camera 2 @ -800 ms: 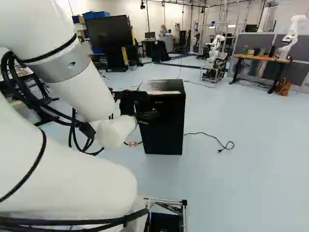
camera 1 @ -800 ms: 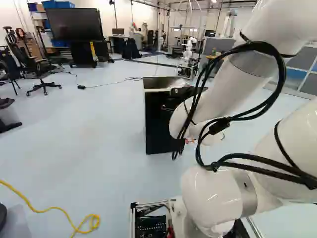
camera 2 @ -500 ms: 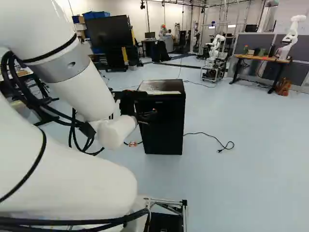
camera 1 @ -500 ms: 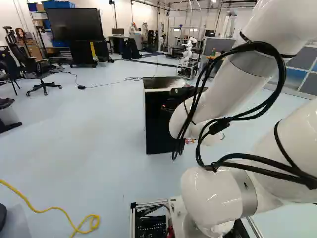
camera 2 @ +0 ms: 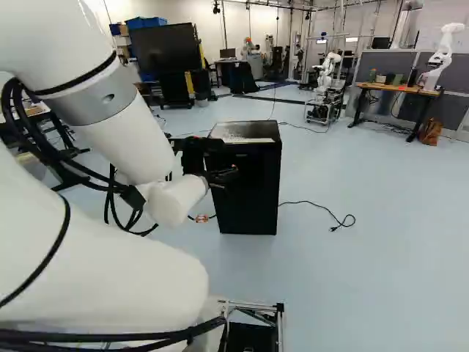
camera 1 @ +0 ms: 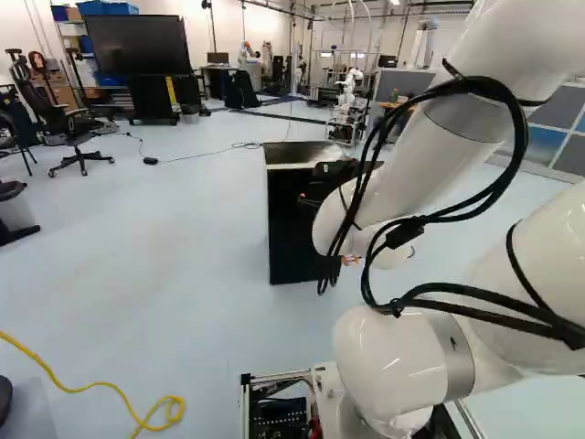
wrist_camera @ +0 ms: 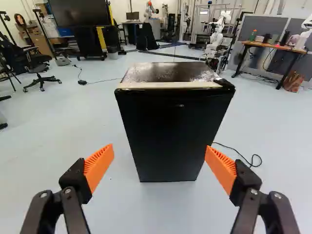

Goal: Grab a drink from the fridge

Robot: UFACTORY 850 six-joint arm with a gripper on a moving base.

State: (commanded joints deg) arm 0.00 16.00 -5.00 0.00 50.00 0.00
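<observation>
Hold the gripper [camera 2: 224, 174] wide, with its two fingers spread well apart and their orange pads [wrist_camera: 99, 165] facing each other. Point straight at the black mini fridge [wrist_camera: 168, 131], dead ahead at twelve o'clock, just beyond the fingertips and centred across the space between them. See its door shut and its front upright, with a pale strip along the top's front edge and a shiny top behind it (rather scuffed, or dusted with something white; cannot tell which). Cannot see inside, so cannot tell where the drink is.

Reach forward with the arm [camera 1: 388, 183], at about one o'clock in the left base view and eleven in the right base view. Notice a black cord [camera 2: 322, 209] on the floor beside the fridge, at about one o'clock from the gripper.

Farther off, at one o'clock, find a desk [wrist_camera: 273, 46] bearing a green bottle [wrist_camera: 253, 35] and another robot [camera 2: 442, 57], with a brown bag [wrist_camera: 292, 81] on the floor by its leg. Near twelve, behind the fridge, spot a wheeled cart [camera 2: 321, 110]. Towards eleven, pick out a large black display [wrist_camera: 80, 12] and a black office chair [wrist_camera: 36, 70]. At ten in the left base view, find a yellow cable [camera 1: 117, 390] curling over the floor.
</observation>
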